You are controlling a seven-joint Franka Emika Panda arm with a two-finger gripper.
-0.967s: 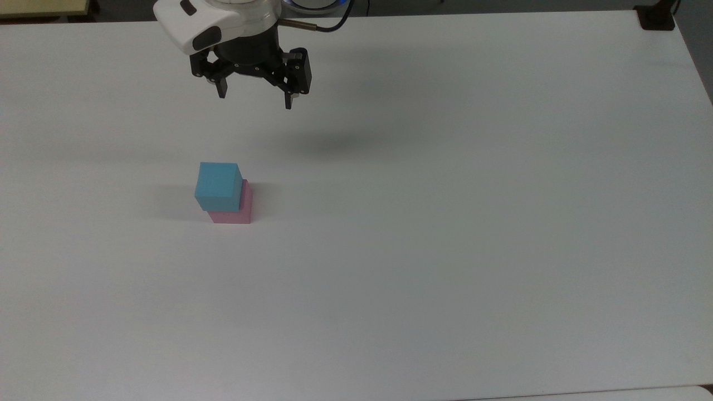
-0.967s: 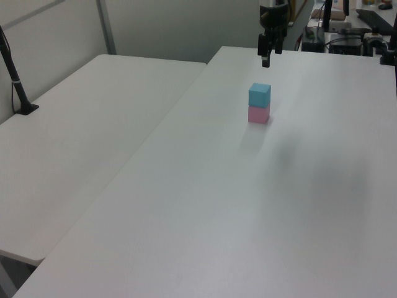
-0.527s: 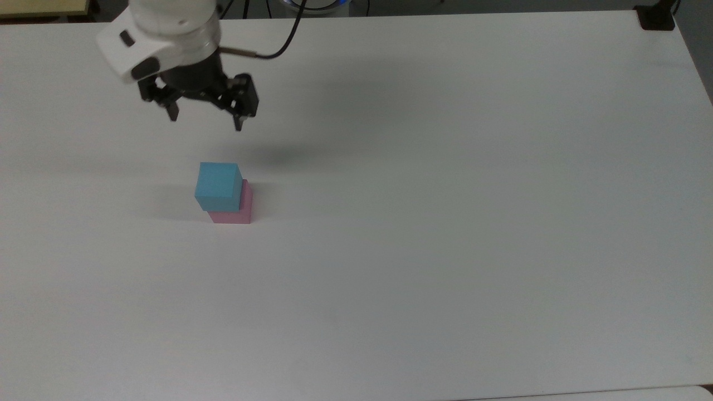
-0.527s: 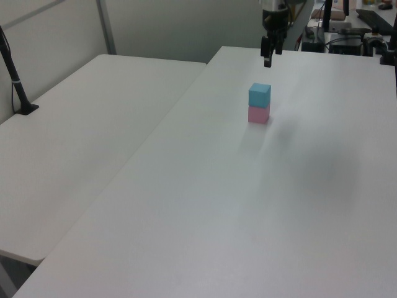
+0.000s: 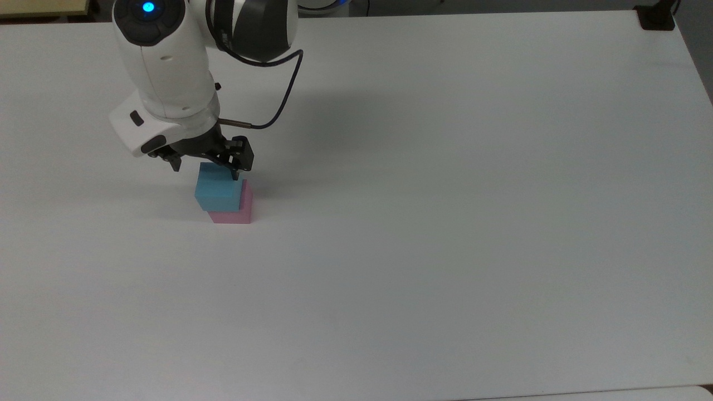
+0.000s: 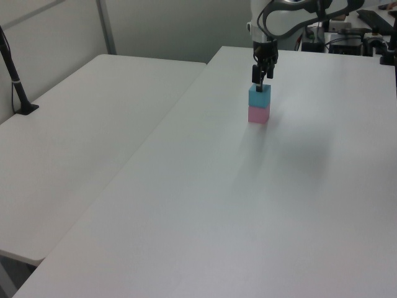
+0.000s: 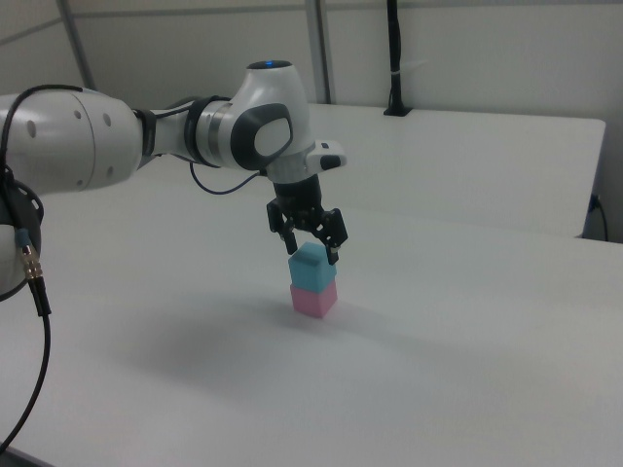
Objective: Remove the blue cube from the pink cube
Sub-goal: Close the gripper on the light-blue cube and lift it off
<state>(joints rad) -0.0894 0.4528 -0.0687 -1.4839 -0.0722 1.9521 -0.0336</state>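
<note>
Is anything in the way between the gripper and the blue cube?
Nothing visible. The open gripper hangs just above the blue cube, which sits on the pink cube.

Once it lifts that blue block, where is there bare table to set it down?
Nearly everywhere. The table is bare from the pink cube across to the top view's right edge, and toward its bottom edge. The one crowded spot is the stack itself, where the open gripper hangs over the blue cube.

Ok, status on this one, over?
Hand open, straddling blue cube top. Blue cube on pink cube, not gripped. Table around stack bare.
</note>
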